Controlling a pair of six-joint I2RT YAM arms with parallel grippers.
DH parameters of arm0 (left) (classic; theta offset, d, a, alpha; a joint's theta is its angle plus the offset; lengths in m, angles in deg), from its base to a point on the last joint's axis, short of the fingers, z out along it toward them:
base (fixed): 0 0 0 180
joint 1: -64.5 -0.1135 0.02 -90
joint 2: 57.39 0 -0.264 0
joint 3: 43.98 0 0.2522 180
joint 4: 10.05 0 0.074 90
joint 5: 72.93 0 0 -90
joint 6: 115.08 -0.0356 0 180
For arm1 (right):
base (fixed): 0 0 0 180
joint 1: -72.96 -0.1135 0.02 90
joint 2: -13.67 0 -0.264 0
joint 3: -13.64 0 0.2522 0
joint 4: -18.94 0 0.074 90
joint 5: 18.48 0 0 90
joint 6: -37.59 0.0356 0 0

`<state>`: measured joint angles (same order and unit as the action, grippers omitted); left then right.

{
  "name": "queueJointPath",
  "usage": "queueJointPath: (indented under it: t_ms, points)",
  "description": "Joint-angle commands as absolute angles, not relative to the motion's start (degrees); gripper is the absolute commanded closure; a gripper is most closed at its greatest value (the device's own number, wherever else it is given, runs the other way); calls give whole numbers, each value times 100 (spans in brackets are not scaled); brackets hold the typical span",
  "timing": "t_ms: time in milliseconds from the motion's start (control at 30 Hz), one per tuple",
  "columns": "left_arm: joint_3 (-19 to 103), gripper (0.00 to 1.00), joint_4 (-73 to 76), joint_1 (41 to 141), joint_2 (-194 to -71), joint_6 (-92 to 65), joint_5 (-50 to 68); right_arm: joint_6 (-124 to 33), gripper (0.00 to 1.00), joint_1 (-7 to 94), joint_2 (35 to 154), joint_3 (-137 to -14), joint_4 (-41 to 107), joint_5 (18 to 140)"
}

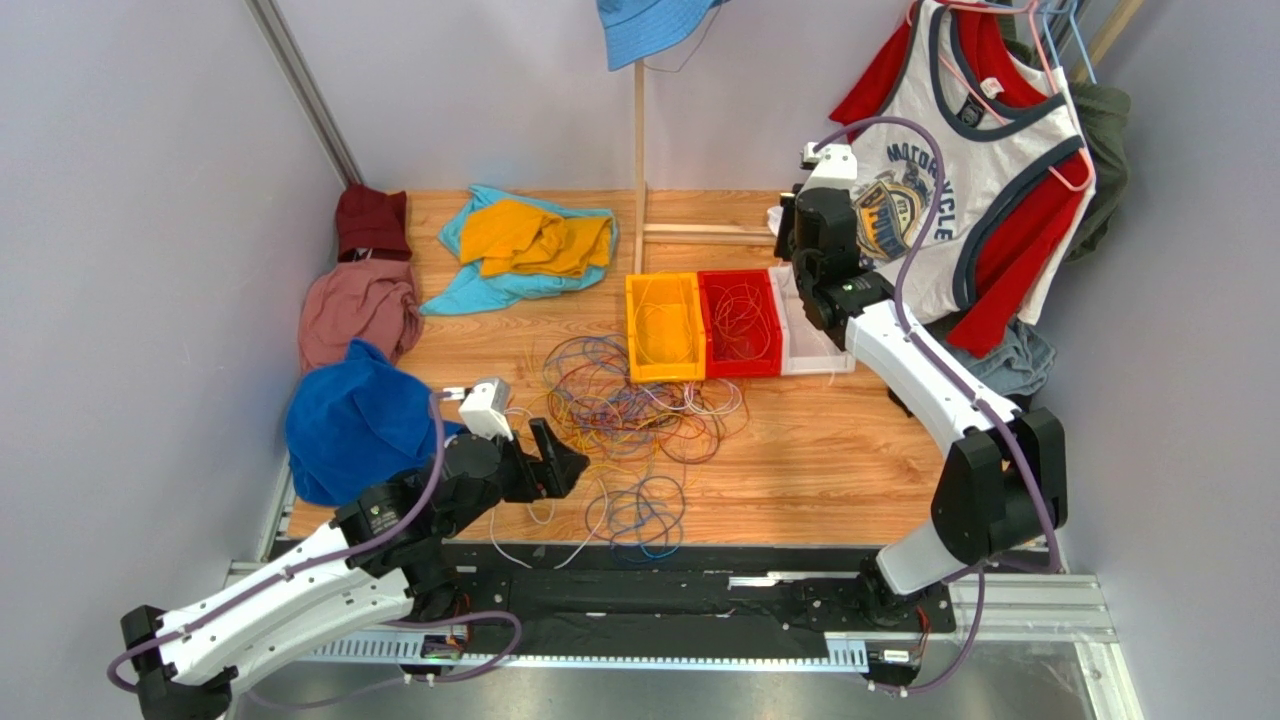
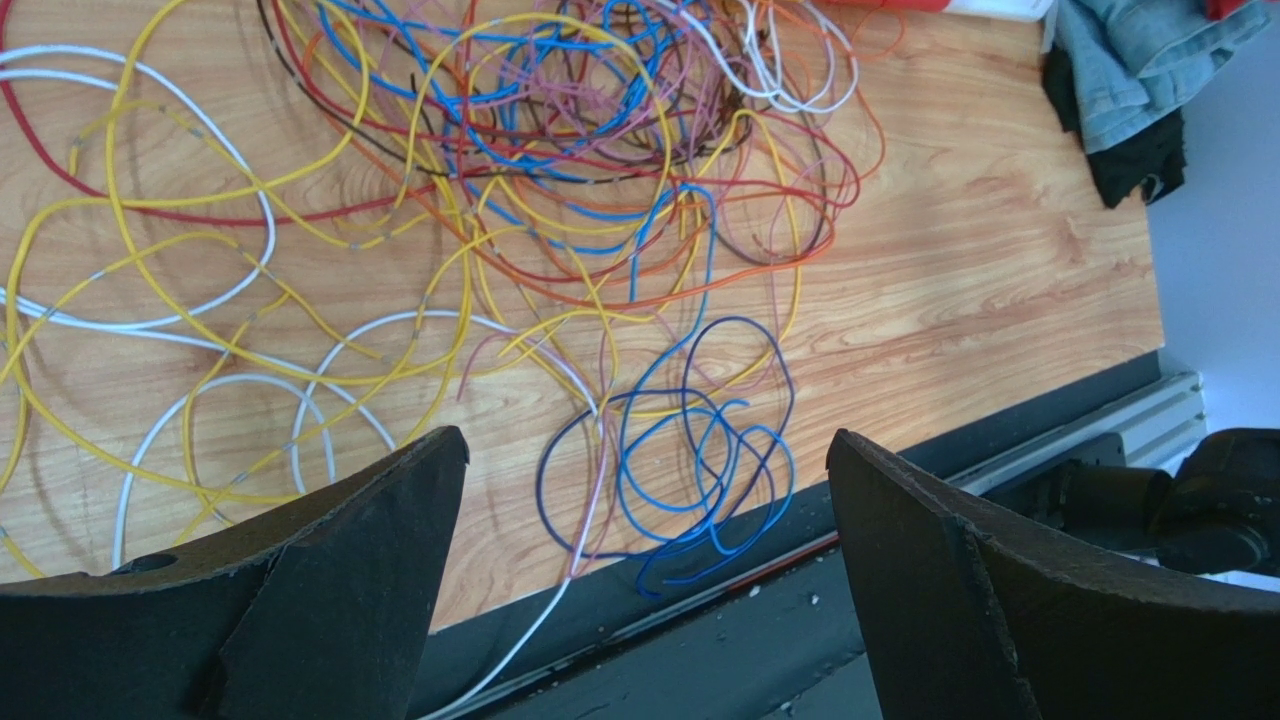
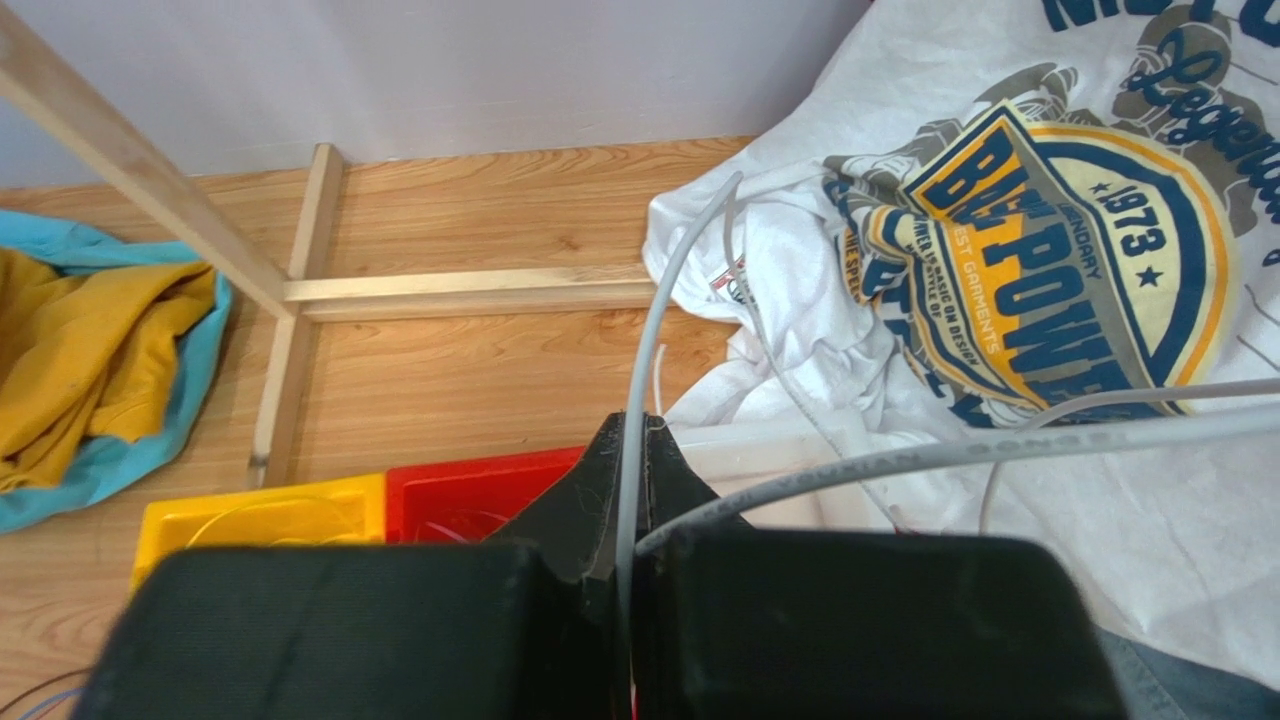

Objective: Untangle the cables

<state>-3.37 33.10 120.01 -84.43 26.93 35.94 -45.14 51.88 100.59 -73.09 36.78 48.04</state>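
On the wooden surface [image 1: 842, 450], a yellow bin [image 1: 666, 371], a red bin [image 1: 744, 366] and a white bin [image 1: 813, 354] sit side by side at the far middle. A blue cloth [image 1: 353, 420], a pink cloth [image 1: 358, 308] and a maroon cloth [image 1: 371, 221] lie along the left edge. A printed tank top [image 1: 962, 165] hangs at the far right.

Light wood-grain tabletop [image 1: 842, 450]. Lying on it:
- thin multicoloured cables [image 1: 631, 405], tangled, centre
- yellow plastic bin [image 1: 664, 372], red plastic bin [image 1: 739, 369] and white plastic tray [image 1: 812, 357], side by side
- crumpled blue cloth [image 1: 353, 420], pink cloth [image 1: 358, 308] and maroon cloth [image 1: 371, 221], left edge
- teal-and-yellow garment [image 1: 519, 240], rear
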Motion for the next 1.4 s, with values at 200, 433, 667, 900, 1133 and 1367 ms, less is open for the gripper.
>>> queueJointPath:
  t_ms: [200,433,667,900,1133,1367]
  points:
    - [-614,1,2937,12005,-8595,2783,3491,-4784,100,5669,10507,-7166,2480,5060]
    - [-623,1,2753,12005,-8841,2765,3500,-4696,100,5775,10710,-7438,1970,5403]
    - [-693,1,2656,12005,-9034,2836,3499,-4862,100,5802,11008,-7746,1443,5403]
    - [-667,1,2463,12005,-9333,2792,3535,-4661,100,5951,11334,-7781,845,5579]
    - [-605,1,2147,12005,-9719,2818,3342,-4336,100,5960,11194,-6886,791,5491]
    - [-623,1,1979,12049,-9790,2906,3157,-4309,100,5951,10842,-5998,1063,5254]
